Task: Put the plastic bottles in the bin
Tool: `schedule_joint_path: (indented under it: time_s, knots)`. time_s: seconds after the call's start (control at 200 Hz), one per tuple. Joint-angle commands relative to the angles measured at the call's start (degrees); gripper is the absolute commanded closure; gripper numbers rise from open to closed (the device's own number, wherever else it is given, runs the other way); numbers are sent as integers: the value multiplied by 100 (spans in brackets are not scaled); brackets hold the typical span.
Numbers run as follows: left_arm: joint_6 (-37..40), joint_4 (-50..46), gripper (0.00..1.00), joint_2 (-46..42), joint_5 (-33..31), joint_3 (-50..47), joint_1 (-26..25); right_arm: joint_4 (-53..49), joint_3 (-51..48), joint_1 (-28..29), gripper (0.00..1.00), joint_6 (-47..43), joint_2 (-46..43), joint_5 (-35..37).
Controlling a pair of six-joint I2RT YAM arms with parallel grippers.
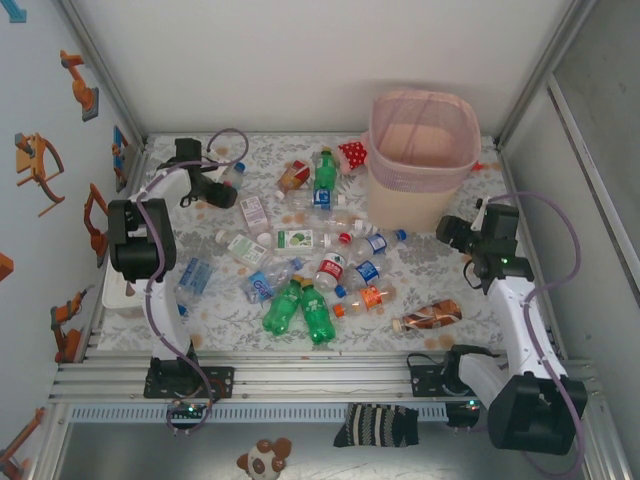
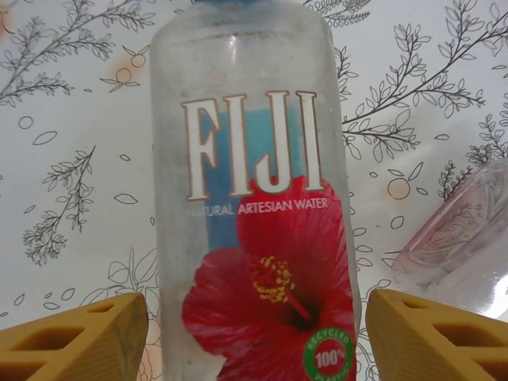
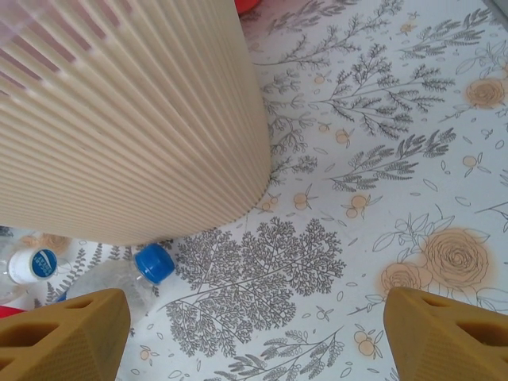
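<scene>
Around sixteen plastic bottles (image 1: 330, 268) are lying scattered, three of them being green, while one pink bin (image 1: 415, 205) and one small red dotted item (image 1: 353, 153) are sitting nearby.

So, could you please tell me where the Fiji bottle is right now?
The Fiji bottle lies between the left claw's fingers; in the top view that is the table's far-left corner, left of the bottle pile.
</scene>
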Motion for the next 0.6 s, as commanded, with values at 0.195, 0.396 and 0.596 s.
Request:
schedule_joint_path:
  time_s: [0.195,0.396,0.596]
  knots:
    - [154,-327,37,160,-100,179,-61,-281,374,-25,18,7,-160,13]
    - [16,-116,47,-54,-54,-19,-53,-561,633,-25,19,1,-418,-79]
    - [-395,211,50,-684,191,-301,19,-828,1031,-25,20,18,-742,-549]
